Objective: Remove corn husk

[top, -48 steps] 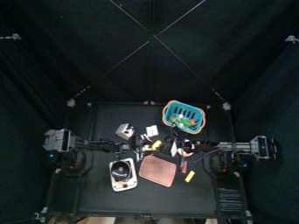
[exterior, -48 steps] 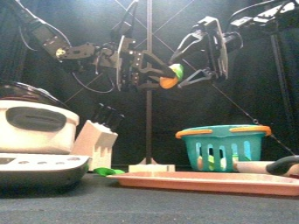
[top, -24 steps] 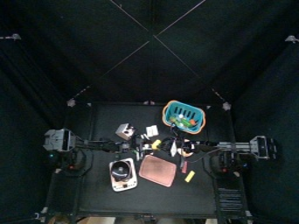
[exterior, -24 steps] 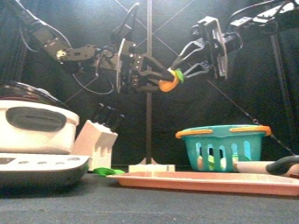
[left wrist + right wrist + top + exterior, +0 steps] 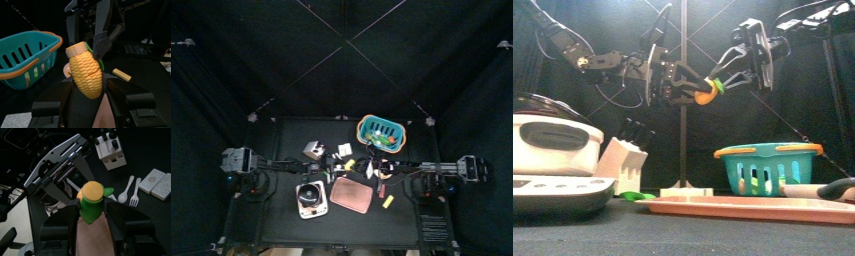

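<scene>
Barely shifting since a moment ago, our left hand [image 5: 684,92] clamps the corn [image 5: 85,74] while our right hand [image 5: 716,84] grips its green husk [image 5: 92,205], which we should pull steadily apart.

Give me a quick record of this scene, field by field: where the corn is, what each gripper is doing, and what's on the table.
corn: corn held in mid-air above the table
left gripper: left gripper shut on the bare yellow end
right gripper: right gripper shut on the green husk end
on table: teal basket, red tray, rice cooker, knife block
</scene>
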Controlling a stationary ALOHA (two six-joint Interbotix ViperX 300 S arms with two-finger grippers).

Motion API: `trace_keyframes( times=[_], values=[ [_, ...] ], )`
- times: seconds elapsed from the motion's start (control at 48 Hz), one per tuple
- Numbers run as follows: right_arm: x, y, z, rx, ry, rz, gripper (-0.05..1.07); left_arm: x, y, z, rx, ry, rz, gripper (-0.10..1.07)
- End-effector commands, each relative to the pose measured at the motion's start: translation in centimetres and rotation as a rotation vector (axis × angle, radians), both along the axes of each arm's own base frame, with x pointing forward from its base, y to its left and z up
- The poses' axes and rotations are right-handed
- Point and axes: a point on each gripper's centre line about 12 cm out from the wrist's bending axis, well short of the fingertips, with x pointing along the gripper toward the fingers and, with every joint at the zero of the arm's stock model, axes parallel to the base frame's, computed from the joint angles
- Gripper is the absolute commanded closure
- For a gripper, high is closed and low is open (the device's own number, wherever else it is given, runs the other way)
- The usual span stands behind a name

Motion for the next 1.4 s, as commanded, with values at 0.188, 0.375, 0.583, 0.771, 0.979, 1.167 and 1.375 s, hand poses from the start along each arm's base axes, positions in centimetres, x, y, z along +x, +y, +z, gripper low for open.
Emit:
trace_keyframes(
  times=[0.188,0.375,0.583,0.771,0.979,1.167,1.375],
  values=[
    [-1.0,0.2,1.0,-0.004,-0.033,-0.001,0.94,-0.2,0.3,1.1,0.006,-0.036,0.009,0.37],
    [-1.4,0.2,1.1,0.026,-0.042,-0.014,0.94,-0.2,0.3,1.0,0.006,-0.035,0.009,0.37],
    [-1.9,0.3,0.7,0.031,-0.037,-0.014,0.94,-0.3,0.4,0.9,0.006,-0.032,0.010,0.37],
    [-2.0,0.4,0.7,0.033,-0.037,-0.015,0.94,-0.4,0.5,0.8,0.006,-0.030,0.013,0.37],
    [-2.1,0.4,0.6,0.034,-0.036,-0.014,0.94,-0.6,0.5,0.9,0.004,-0.029,0.015,0.37],
    [-2.0,0.4,0.5,0.036,-0.035,-0.014,0.94,-0.8,0.6,1.0,0.004,-0.032,0.017,0.37],
    [-2.1,0.4,0.3,0.038,-0.027,-0.015,0.94,-0.9,0.5,0.9,0.005,-0.029,0.017,0.37]
  ],
)
